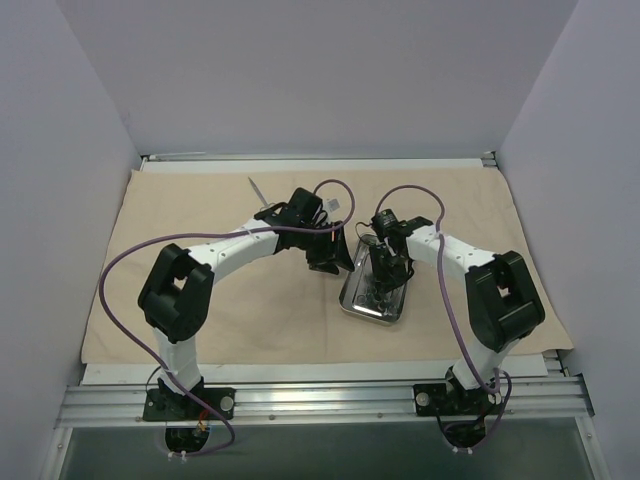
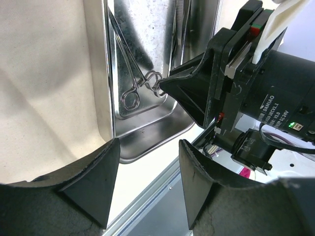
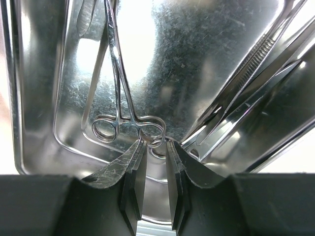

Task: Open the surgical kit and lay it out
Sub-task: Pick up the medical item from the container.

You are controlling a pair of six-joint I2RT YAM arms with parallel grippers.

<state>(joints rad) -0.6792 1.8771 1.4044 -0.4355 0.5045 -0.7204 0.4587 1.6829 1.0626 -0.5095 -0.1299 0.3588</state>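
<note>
Right wrist view: forceps ring between open fingertips inside the tray

We see the right gripper part open around one ring handle. Tray sits right of centre on the spread beige wrap. Left gripper gapes empty, lower frame.

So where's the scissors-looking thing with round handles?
The ring-handled clamp lies in the steel tray, right of centre on the beige cloth in the top view, its rings at the tips of the right hand.
</note>
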